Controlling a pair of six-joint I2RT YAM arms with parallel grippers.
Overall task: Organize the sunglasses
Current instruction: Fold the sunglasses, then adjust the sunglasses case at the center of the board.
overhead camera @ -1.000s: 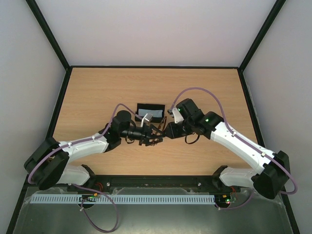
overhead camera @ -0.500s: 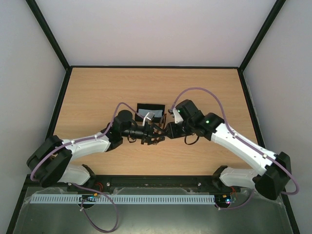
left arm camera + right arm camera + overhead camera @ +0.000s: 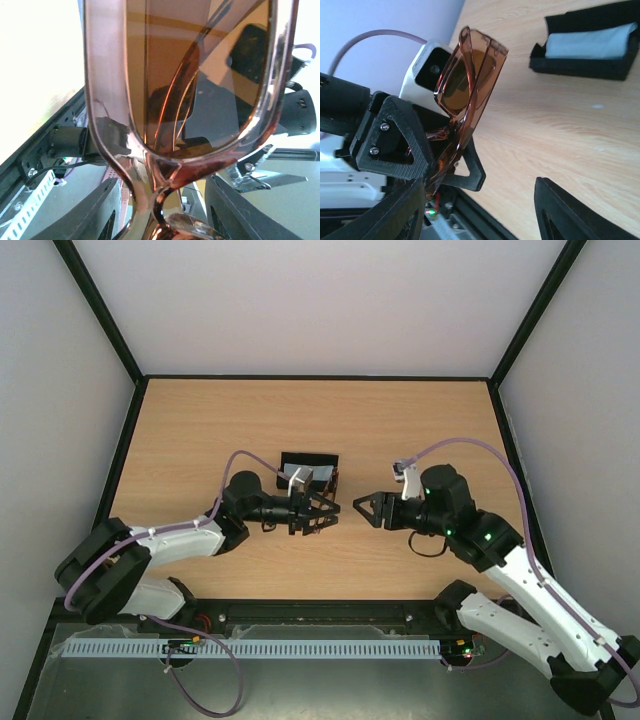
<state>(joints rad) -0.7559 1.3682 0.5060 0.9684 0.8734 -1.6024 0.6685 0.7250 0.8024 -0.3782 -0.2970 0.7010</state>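
Clamping the sunglasses (image 3: 470, 70), the left gripper (image 3: 312, 512) hovered near the open case (image 3: 310, 457); the right gripper (image 3: 360, 510) gaped empty. Stowing was not yet done.

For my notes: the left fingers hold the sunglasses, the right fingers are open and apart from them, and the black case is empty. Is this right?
Not quite: the black case is not empty. A light blue cloth lies inside it, as the right wrist view shows. The rest of your statement holds.
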